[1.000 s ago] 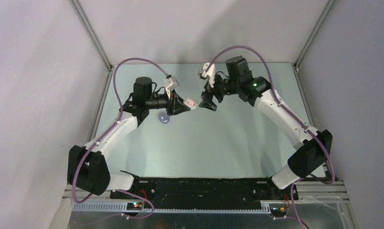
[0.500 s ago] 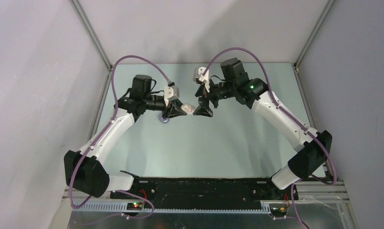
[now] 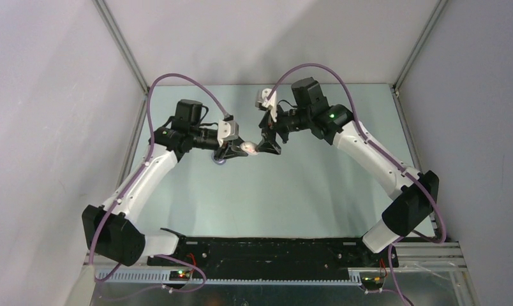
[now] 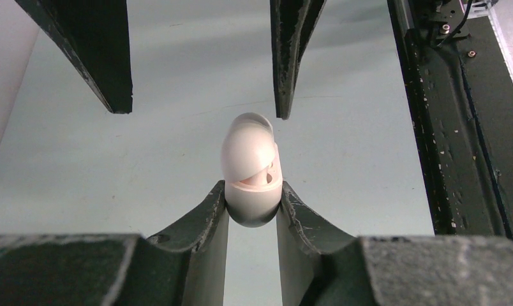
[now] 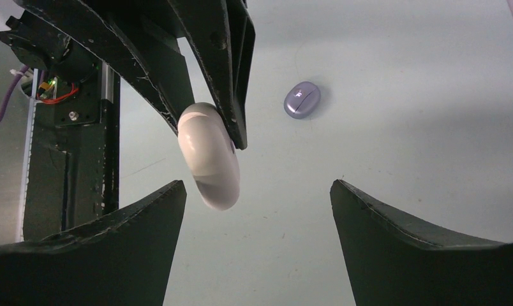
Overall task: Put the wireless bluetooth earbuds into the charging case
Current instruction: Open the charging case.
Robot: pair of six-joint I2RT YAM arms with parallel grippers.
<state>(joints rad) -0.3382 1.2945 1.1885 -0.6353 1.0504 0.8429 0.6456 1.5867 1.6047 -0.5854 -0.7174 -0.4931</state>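
Two white robot arms rose from a black base rail at the near edge of a pale green worktop (image 3: 292, 197) and leaned toward each other over its far half. A small lilac oval object (image 3: 220, 159) lay on the worktop just below the left hand, apart from everything else.

Just beyond it, the left hand (image 3: 240, 149) was clenched on the charging case (image 3: 247, 147), held up off the worktop. Its two dark fingers (image 4: 209, 213) pinched the lower end of the glossy white case. The lid was partly lifted, showing a narrow gap. What sat inside could not be made out.

Facing it, the right hand (image 3: 267, 145) was spread wide and grasped nothing. Its fingertips sat either side of the case's free end, one just beside the lid.
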